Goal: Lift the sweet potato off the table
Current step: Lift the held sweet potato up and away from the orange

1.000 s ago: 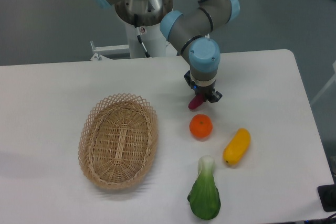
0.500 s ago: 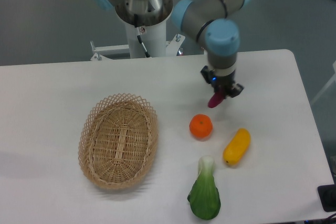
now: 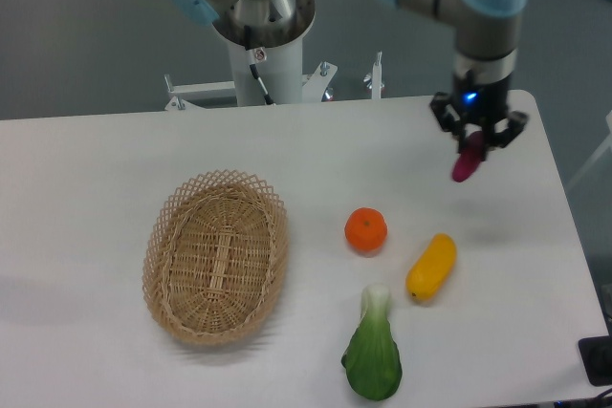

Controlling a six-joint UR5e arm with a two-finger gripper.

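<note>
The sweet potato [image 3: 467, 161], a small reddish-purple tuber, hangs above the white table [image 3: 115, 155] at the right, held by its upper end. My gripper [image 3: 475, 143] is shut on it, pointing straight down under the arm's grey and blue wrist. The tuber's lower tip tilts down to the left and casts no contact with the tabletop that I can see.
A round orange [image 3: 366, 230] lies near the middle. A yellow oblong fruit [image 3: 431, 267] lies to its right, and a green leafy vegetable [image 3: 373, 352] at the front. A woven wicker basket [image 3: 216, 255] sits at the left. The table's right edge is close to the gripper.
The gripper has carried the sweet potato up and to the right, from beside the orange towards the table's right side.
</note>
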